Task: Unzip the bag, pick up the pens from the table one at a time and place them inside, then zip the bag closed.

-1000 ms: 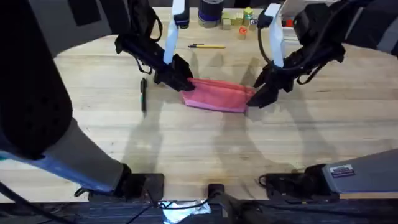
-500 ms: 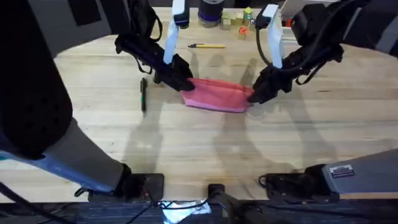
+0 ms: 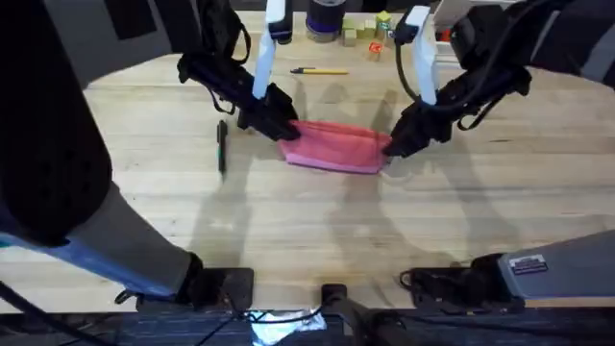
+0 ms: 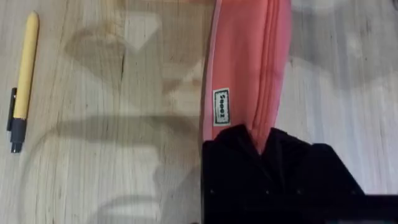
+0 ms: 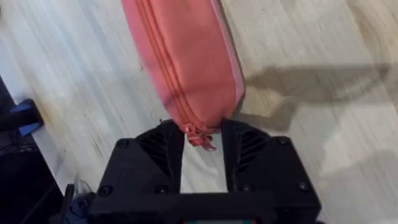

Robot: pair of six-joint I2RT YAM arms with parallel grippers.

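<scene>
On the table [image 3: 317,231] the bag [image 3: 334,147] lies just beyond centre, and we pin its nine o'clock end with our left gripper [image 3: 282,128] clenched on the fabric, so the pouch will not drag when the zip is pulled. At its three o'clock end our right gripper [image 5: 202,144] reaches down with jaws parted around the zip pull [image 5: 200,137], not yet clamped.

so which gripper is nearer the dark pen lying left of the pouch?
Left. The left gripper is at the pink pouch's left end, just right of the dark pen. The right gripper is at the pouch's far end.
</scene>
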